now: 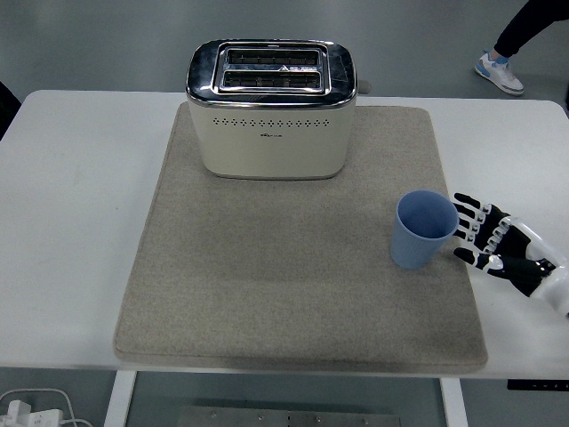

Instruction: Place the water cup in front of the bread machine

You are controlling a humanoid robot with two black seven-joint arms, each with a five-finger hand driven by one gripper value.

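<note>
Reaching my right hand point(498, 246), fingers spread wide, I am hovering just beside the blue water cup point(423, 229).

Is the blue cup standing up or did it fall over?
Standing up. The blue cup sits on its base on the grey mat, open mouth up. The right hand is beside it, fingers spread.

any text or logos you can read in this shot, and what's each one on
Toaster: a small dark brand mark on its front, under the row of holes, too small to read.
Blue cup, grey mat, white table and right hand: no text visible.
</note>
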